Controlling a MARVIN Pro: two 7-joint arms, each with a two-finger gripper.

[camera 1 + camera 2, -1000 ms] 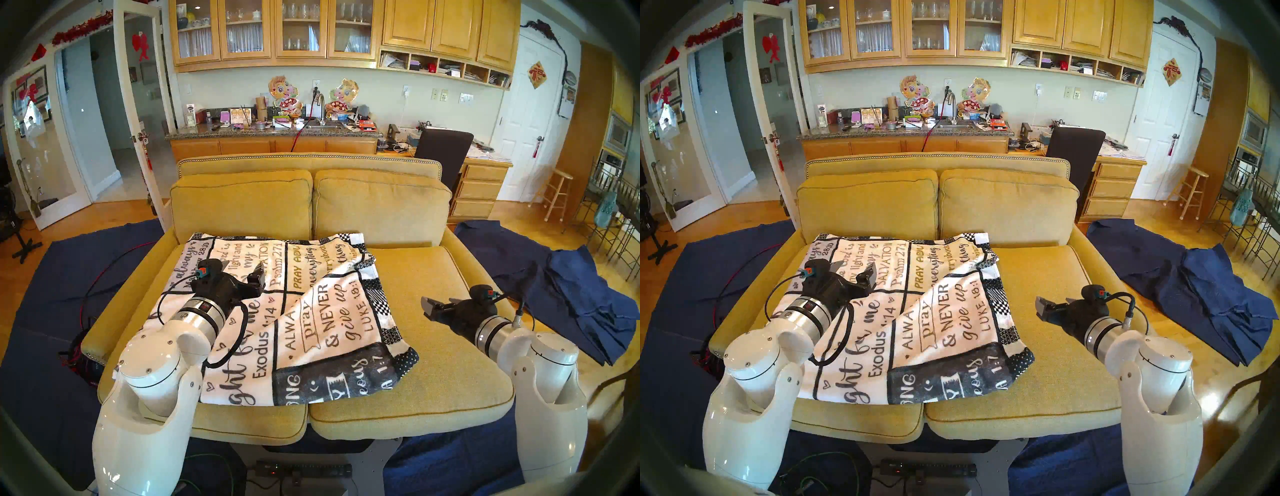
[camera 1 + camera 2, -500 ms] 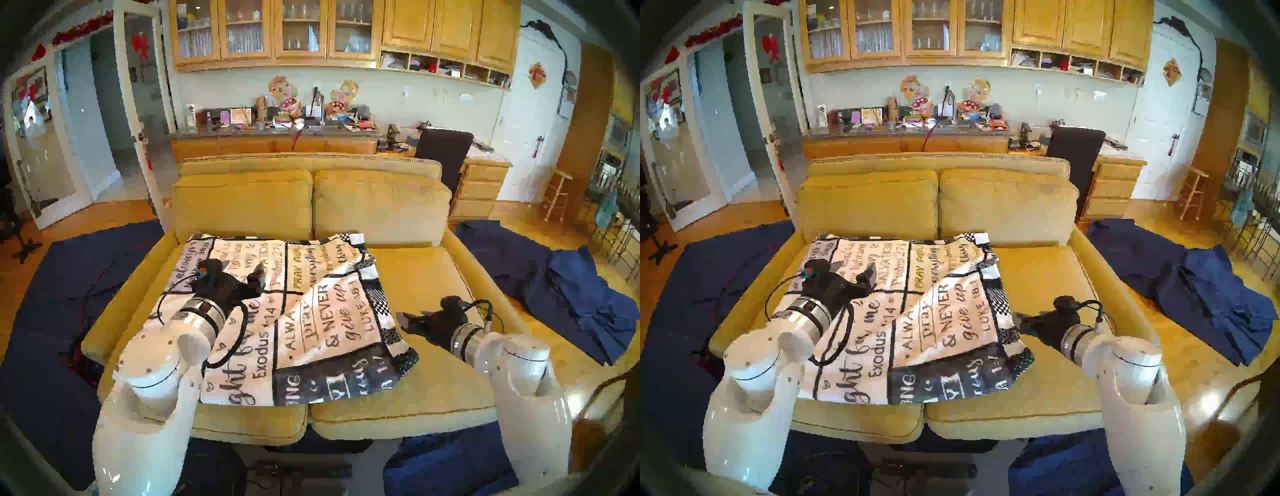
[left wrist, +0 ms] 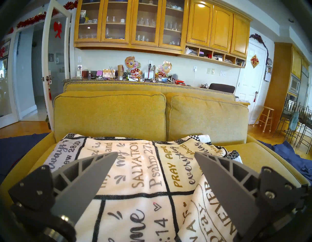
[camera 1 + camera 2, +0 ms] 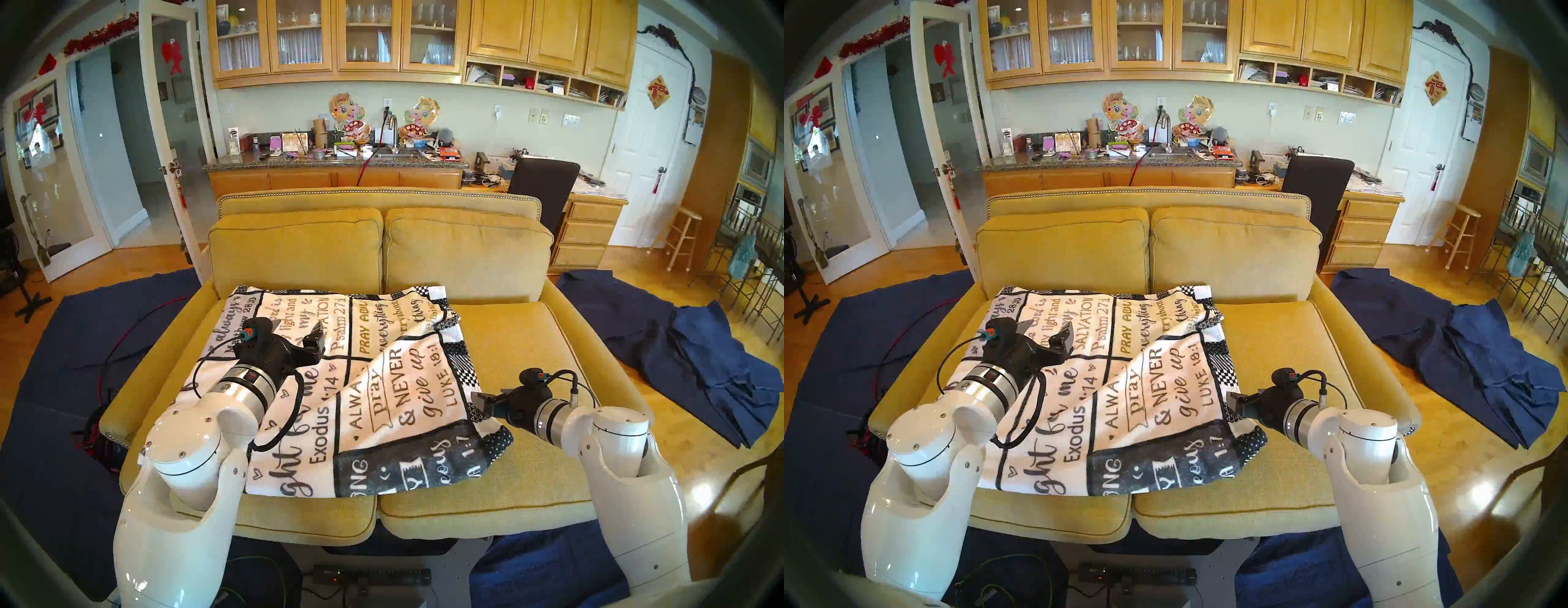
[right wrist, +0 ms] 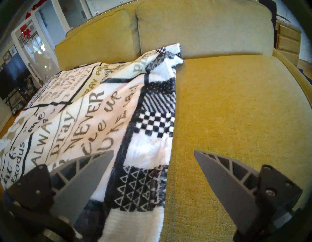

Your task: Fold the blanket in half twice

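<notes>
The blanket (image 4: 360, 382), white fleece with black and tan lettering and a checked border, lies over the left seat and part of the right seat of the yellow sofa (image 4: 530, 339), its right part folded back diagonally. Above its left-middle hangs my left gripper (image 4: 297, 331), open and empty; in the left wrist view its fingers (image 3: 94, 170) frame the blanket (image 3: 135, 177). My right gripper (image 4: 481, 403) stands open at the blanket's right border near the front corner. In the right wrist view the triangle-patterned border (image 5: 143, 185) lies between the open fingers, one finger (image 5: 87, 177) over cloth, the other over bare cushion.
Back cushions (image 4: 466, 254) rise just behind the blanket. Navy cloths lie on the floor to the left (image 4: 85, 339) and, crumpled, to the right (image 4: 700, 361). The left arm's black cable (image 4: 292, 407) loops over the blanket. The right part of the right seat cushion (image 4: 1293, 339) is bare.
My right arm has moved left and a little nearer, bringing its open gripper from mid-cushion to the blanket's right border. The left arm and the blanket have not moved.
</notes>
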